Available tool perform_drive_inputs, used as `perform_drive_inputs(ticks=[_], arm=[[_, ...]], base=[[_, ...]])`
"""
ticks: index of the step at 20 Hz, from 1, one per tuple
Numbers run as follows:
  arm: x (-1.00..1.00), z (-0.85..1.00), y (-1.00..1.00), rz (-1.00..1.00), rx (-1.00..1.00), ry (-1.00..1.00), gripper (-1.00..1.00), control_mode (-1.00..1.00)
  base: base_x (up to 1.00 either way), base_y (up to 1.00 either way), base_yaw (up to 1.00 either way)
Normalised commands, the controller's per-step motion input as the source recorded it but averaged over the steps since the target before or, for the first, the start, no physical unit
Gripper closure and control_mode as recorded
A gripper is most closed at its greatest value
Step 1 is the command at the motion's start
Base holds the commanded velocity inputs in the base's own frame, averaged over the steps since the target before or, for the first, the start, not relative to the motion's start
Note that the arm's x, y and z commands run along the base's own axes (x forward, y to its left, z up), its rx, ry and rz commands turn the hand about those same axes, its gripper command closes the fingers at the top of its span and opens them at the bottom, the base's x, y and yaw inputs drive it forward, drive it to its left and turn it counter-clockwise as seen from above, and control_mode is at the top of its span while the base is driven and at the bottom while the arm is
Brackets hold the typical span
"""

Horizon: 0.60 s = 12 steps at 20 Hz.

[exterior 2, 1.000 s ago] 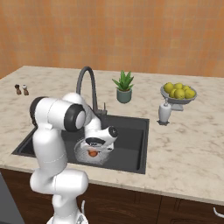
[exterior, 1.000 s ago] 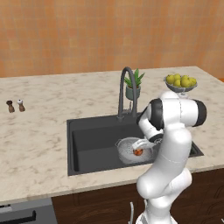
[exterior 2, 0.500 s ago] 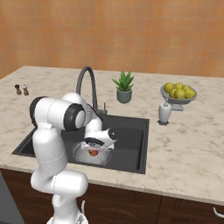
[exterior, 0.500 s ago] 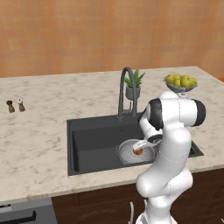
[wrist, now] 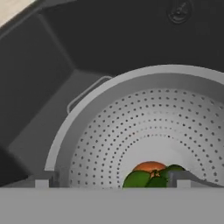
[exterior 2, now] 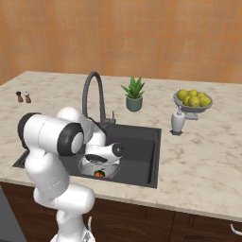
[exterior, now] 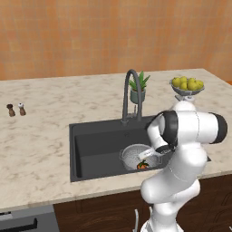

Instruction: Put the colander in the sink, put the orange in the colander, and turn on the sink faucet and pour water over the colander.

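We are seeing the round perforated silver-grey metal colander [exterior: 136, 155] sitting inside the large rectangular dark charcoal sink [exterior: 97, 145], toward the basin's 5 o'clock corner in the left base view. The small round orange with green leafy bits [wrist: 148, 174] is lying at the bottom of the colander, at 6 o'clock in the hand view; it is also peeking out at [exterior 2: 99, 174] and [exterior: 142, 166].

A footed grey bowl [exterior 2: 192, 108] at 2 o'clock of the sink is holding a pile of yellow-green fruits [exterior 2: 193, 98].

The white arm is folding down over the sink's front edge, with the two-finger gripper [exterior: 149, 155] pointing into the colander just above the orange. Its fingers [wrist: 186, 177] are standing wide apart, released, gripping nothing.

The tall dark grey gooseneck faucet [exterior: 131, 95] is rising at the sink's 12 o'clock rim.

We are reading no writing or labels anywhere.
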Motion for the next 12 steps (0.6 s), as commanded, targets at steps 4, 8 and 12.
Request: perform_drive_inputs(ticks=[4, 8, 12], arm=[[-0.42, 1.0, 0.0, 0.03, 0.0, 0.01, -1.0, -1.0], [-0.55, 1.0, -0.07, 0.03, 0.0, 0.0, -1.0, -1.0], [-0.46, 1.0, -0.36, 0.03, -0.04, 0.07, -1.0, -1.0]], base=[[0.0, 0.0, 0.0], [0.0, 0.0, 0.0], [0.0, 0.0, 0.0]])
